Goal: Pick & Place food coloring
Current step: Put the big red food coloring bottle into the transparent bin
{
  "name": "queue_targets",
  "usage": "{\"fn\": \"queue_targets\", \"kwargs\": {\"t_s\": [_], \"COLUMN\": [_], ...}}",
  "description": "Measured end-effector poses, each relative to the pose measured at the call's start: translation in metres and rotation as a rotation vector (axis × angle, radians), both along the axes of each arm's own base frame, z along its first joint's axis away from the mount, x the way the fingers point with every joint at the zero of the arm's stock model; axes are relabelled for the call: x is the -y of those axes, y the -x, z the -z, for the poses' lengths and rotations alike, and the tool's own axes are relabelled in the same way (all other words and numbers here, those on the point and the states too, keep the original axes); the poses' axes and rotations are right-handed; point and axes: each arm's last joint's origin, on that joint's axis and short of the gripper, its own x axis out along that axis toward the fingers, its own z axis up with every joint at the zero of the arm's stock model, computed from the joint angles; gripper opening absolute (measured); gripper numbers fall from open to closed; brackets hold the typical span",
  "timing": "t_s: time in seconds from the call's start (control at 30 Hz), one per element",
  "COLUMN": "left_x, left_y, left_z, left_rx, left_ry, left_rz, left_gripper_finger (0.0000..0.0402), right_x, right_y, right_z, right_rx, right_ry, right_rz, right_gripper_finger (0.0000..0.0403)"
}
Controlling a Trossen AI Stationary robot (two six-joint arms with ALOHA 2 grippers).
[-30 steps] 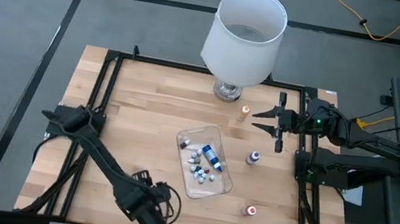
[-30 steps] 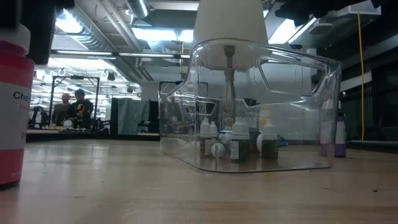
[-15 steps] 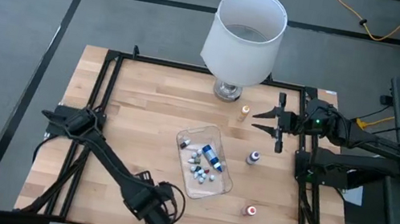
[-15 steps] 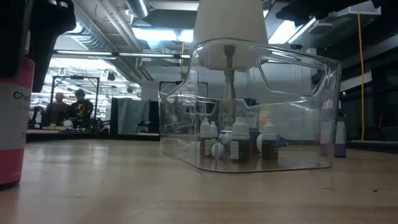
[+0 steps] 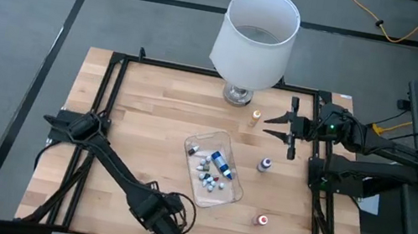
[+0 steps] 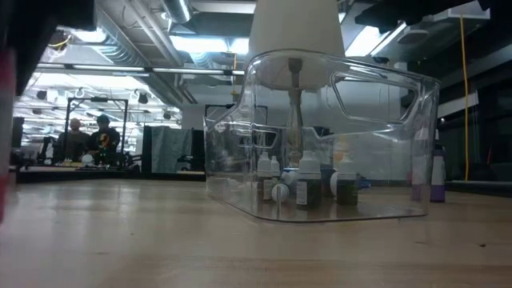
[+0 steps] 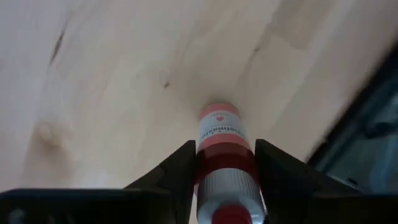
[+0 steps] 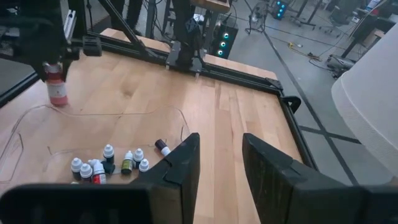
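A red food coloring bottle [image 7: 221,134] stands upright near the table's near edge, and my left gripper [image 7: 224,149] is shut on it from above. In the high view that gripper [image 5: 165,227] hides the bottle. In the right wrist view the bottle [image 8: 57,90] shows below the gripper. A clear tray [image 5: 223,194] mid-table holds several small bottles [image 5: 210,172]. My right gripper [image 5: 276,121] hovers open and empty at the far right, beside an orange-capped bottle [image 5: 255,118]. My left gripper pinches the red bottle's body just below its neck [image 7: 208,158] between its two fingers [image 7: 180,171]. The fingers point down, with the cap up between them. The bottle is upright, its base [image 8: 59,102] at the table; I cannot tell whether it is raised.
A purple bottle [image 5: 266,165] and a red-capped bottle [image 5: 262,220] stand right of the tray. A large white lamp [image 5: 254,40] stands at the far edge. A black frame [image 5: 110,100] runs round the table. People show in the room beyond.
My left gripper has come down over the red bottle, edging a little toward the table's right, and has taken hold of it. The bottle, which stood at the left edge of the low view, has shifted almost out of that view.
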Motion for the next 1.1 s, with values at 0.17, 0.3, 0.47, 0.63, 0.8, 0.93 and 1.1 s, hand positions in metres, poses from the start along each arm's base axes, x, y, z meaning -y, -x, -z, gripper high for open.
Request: {"fn": "queue_targets", "kwargs": {"t_s": [0.17, 0.3, 0.47, 0.63, 0.8, 0.93, 1.1], "left_x": [-0.01, -0.038, -0.084, -0.133, -0.181, -0.211, -0.224], "left_y": [-0.002, -0.001, -0.006, -0.022, -0.034, -0.043, -0.065], "left_z": [-0.038, -0.09, -0.13, -0.139, -0.138, -0.137, -0.119], "left_rx": [0.103, 0.223, 0.271, 0.262, 0.244, 0.256, 0.272], "left_ry": [0.025, -0.023, -0.105, -0.163, -0.225, -0.256, -0.207], "left_rz": [-0.027, -0.092, -0.071, -0.013, -0.014, -0.021, 0.048], "left_gripper_finger": [0.0139, 0.0139, 0.0139, 0.0139, 0.0138, 0.0138, 0.0138], "right_x": [0.0, 0.0, 0.0, 0.0, 0.0, 0.0, 0.0], "right_y": [0.0, 0.0, 0.0, 0.0, 0.0, 0.0, 0.001], "right_z": [0.0, 0.0, 0.0, 0.0, 0.0, 0.0, 0.004], "right_rx": [0.0, 0.0, 0.0, 0.0, 0.0, -0.001, -0.04], "right_ry": [0.0, 0.0, -0.001, -0.001, -0.003, -0.003, 0.011], "right_rz": [0.0, 0.0, 0.0, 0.0, 0.001, 0.001, -0.005], "right_gripper_finger": [0.0123, 0.0123, 0.0123, 0.0123, 0.0123, 0.0123, 0.0123]}}
